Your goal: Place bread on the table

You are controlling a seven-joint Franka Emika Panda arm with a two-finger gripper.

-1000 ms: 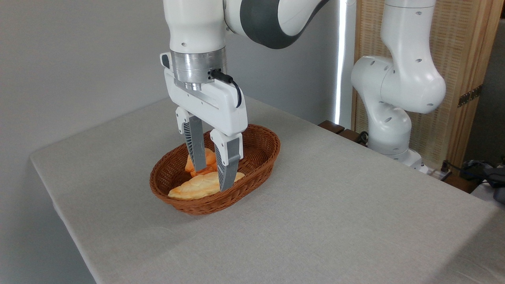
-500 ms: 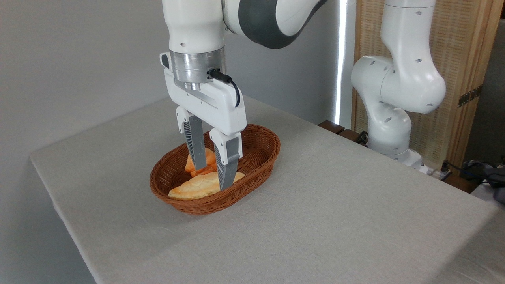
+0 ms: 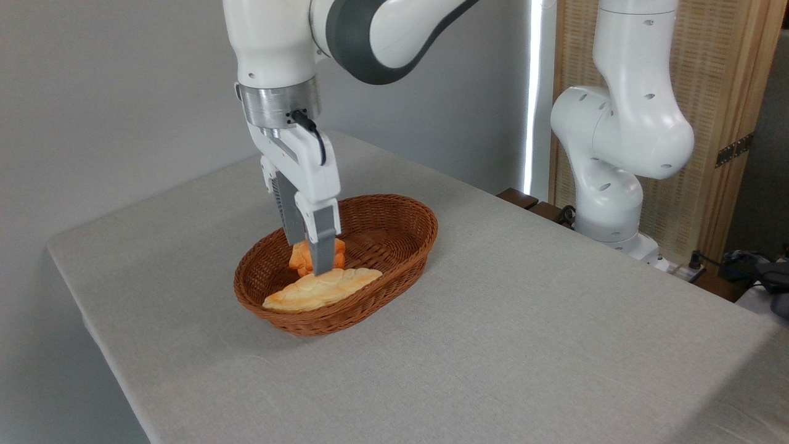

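Orange bread (image 3: 303, 258) sat in the basket (image 3: 394, 213), toward its 10 o'clock end, just behind the loaf (image 3: 320, 288). The gripper (image 3: 313, 269) was above it; whether the fingers truly pinched it I could not tell. This looked like the grasping step; next came a lift clear of the rim, then a carry to the table (image 3: 555, 345). The bun was roundish, with no clear long axis.

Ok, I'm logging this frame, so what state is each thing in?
bread: in the basket, below the jaws, not yet lifted
gripper: still over the basket, above the bread, whether jaws pinch it unclear
loaf: lying flat in the basket
basket: upright on the table
table: no bread on it yet
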